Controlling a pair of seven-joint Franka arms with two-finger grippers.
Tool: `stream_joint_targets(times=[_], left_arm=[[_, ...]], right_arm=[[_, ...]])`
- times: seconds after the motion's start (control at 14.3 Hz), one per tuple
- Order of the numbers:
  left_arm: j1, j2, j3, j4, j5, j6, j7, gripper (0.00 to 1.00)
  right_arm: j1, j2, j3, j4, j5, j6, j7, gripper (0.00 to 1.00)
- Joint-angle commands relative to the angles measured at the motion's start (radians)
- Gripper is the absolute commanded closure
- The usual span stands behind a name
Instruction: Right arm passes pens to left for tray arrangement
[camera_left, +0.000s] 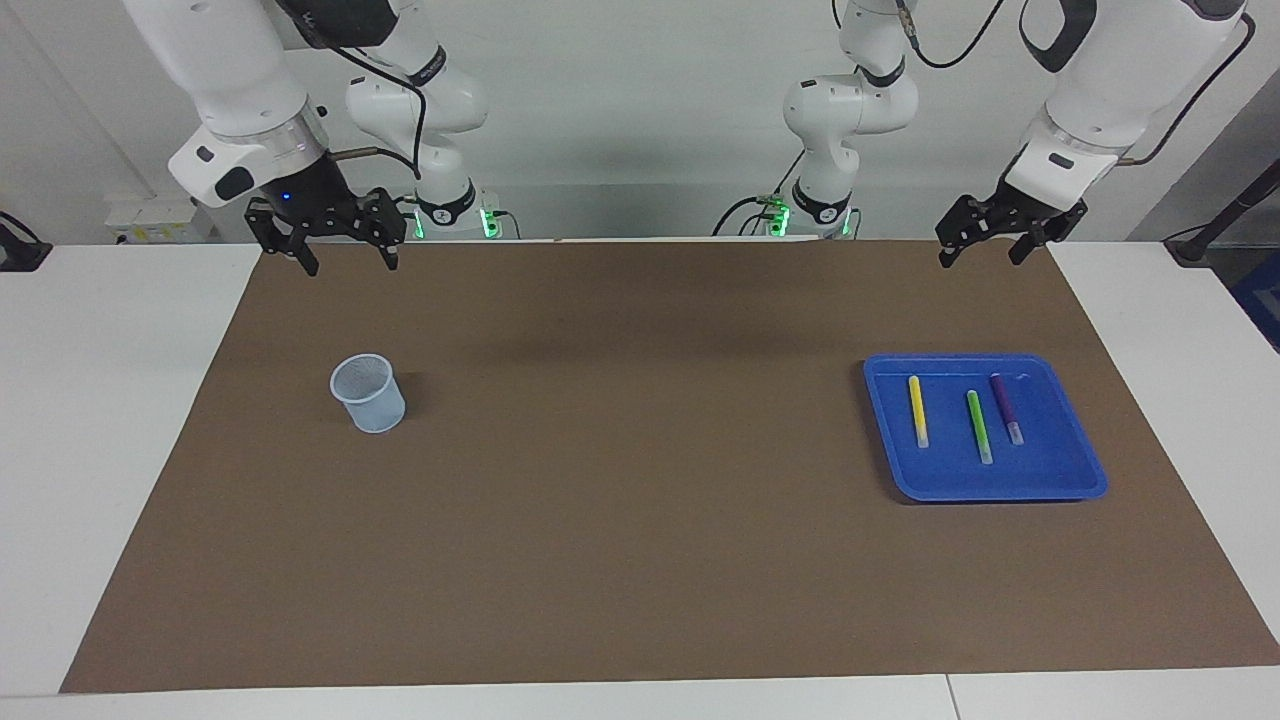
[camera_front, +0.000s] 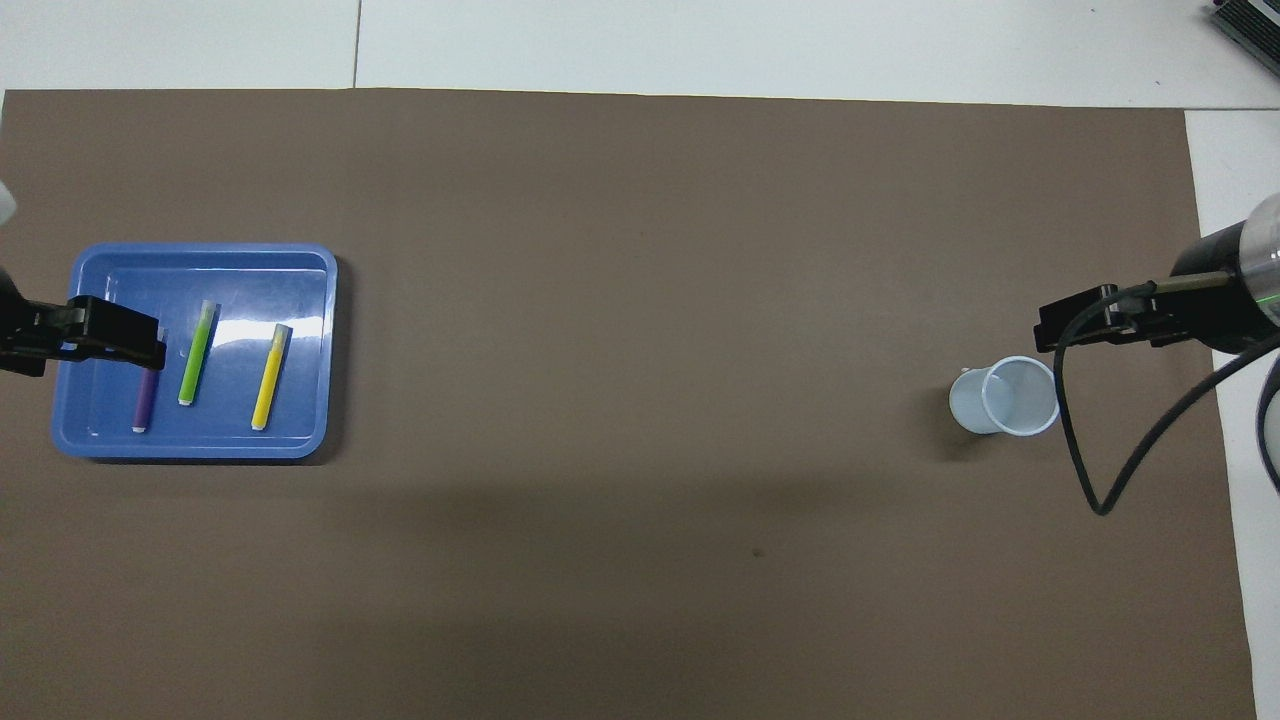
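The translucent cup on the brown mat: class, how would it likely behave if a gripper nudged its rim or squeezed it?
The cup looks thin-walled and empty, so probably light and easily tipped. Its translucent sides suggest it may flex under a squeeze.

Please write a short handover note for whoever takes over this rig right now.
Left gripper: open, empty, raised over the blue tray.
Right gripper: open, empty, waiting near its own base.
Yellow pen, green pen and purple pen lie side by side, apart, in the blue tray.
The cup looks empty.
Done: all three pens are in the tray. Nothing appears left.
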Motion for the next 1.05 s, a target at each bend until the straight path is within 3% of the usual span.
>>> stream_joint_targets(times=[0.0, 0.98], left_arm=[[-0.025, -0.032, 0.040, -0.013, -0.002, -0.044, -0.007, 0.00], [-0.023, -0.056, 0.037, -0.053, 0.014, -0.045, -0.001, 0.00]], right_arm=[[-0.004, -0.025, -0.005, -0.033, 0.021, 0.022, 0.000, 0.00], [-0.004, -0.025, -0.005, -0.033, 0.021, 0.022, 0.000, 0.00]])
